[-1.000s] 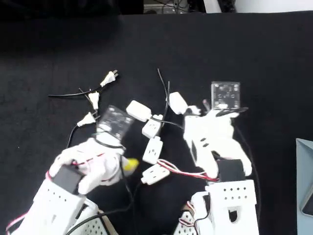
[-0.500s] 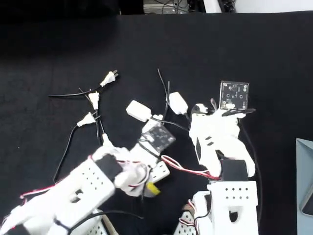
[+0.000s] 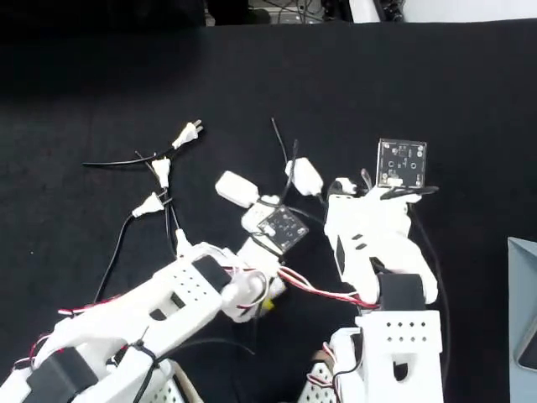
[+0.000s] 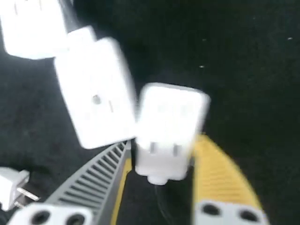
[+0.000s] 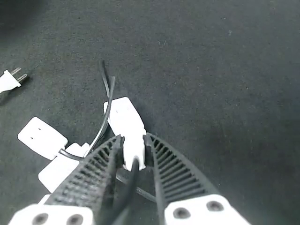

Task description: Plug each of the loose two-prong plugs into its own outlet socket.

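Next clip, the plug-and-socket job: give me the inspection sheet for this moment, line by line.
Surface: black table, plain and dark.
Job's things: loose plugs lie unplugged on the far left; white sockets cluster mid-table, with a free socket lying untouched.
Clutter: blue-grey object at the table's right edge.
Grippers: right gripper has its jaws shut on a corded plug; left gripper is at a blurred socket, grip unclear.
Cables: black cords trail from the plugs; red-and-white arm wires cross between the arms.
Surroundings: pale surface beyond the far edge.
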{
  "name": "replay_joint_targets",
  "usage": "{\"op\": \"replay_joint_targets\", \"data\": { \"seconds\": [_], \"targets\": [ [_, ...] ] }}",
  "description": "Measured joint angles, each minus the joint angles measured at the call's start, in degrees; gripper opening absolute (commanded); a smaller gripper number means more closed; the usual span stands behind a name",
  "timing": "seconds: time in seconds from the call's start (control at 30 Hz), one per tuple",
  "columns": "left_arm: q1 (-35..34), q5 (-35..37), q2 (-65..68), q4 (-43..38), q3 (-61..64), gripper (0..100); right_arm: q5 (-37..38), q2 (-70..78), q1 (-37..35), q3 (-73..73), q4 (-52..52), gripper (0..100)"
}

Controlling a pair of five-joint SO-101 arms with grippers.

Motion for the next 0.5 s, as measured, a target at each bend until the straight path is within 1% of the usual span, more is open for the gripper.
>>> {"op": "replay_joint_targets", "data": {
  "seconds": [0.03, 0.1, 0.27, 0.33, 0.5],
  "targets": [
    [0.0, 0.0, -0.97, 0.18, 0.26, 6, 0.0, 0.0, 0.0, 0.0, 0.0, 1.4],
    [0.09, -0.18, -3.69, 2.2, 0.53, 3, 0.0, 0.0, 0.0, 0.0, 0.0, 1.4],
    [-1.05, -0.18, -13.45, 11.78, 0.53, 3, 0.0, 0.0, 0.0, 0.0, 0.0, 1.4],
    [-3.43, -0.79, -17.85, 14.42, 0.53, 3, 0.0, 0.0, 0.0, 0.0, 0.0, 1.4],
    [-13.98, -8.97, -26.11, 16.26, 4.22, 3, 0.0, 0.0, 0.0, 0.0, 0.0, 1.4]
  ]
}}
